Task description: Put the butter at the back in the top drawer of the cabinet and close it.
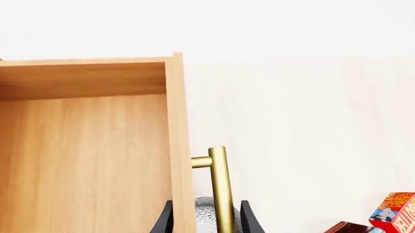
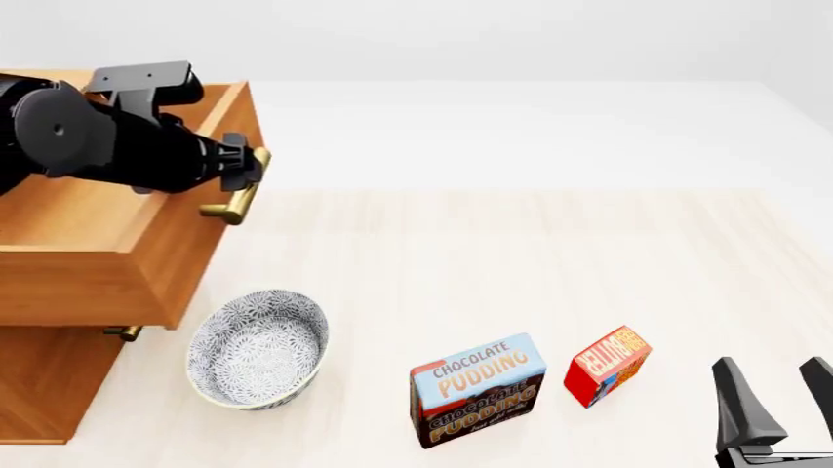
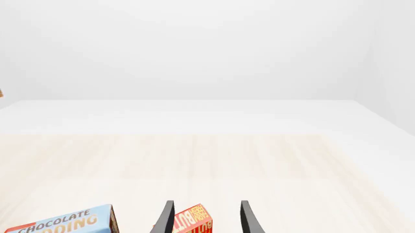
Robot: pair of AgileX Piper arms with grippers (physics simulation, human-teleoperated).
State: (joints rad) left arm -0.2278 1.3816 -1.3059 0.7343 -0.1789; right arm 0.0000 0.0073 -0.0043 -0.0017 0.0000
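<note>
The butter [image 2: 607, 366], a small red box with white lettering, stands on the table to the right of the pudding box; it also shows in the left wrist view [image 1: 395, 213]. In the right wrist view the butter [image 3: 191, 221] lies ahead of my open right gripper [image 3: 206, 216], in line with the gap between its fingers. From the front, that right gripper [image 2: 781, 395] sits low at the near right, apart from the box. The cabinet [image 2: 53, 380] stands at the left with its top drawer [image 2: 104, 263] pulled out and empty [image 1: 84, 160]. My left gripper [image 2: 242, 161] is open, its fingers straddling the brass handle [image 1: 220, 184].
A blue-and-brown Chocolate Pudding box [image 2: 478, 390] stands just left of the butter. A patterned grey bowl [image 2: 257, 348] sits in front of the cabinet, under the open drawer's corner. A lower drawer's handle [image 2: 124, 332] peeks out below.
</note>
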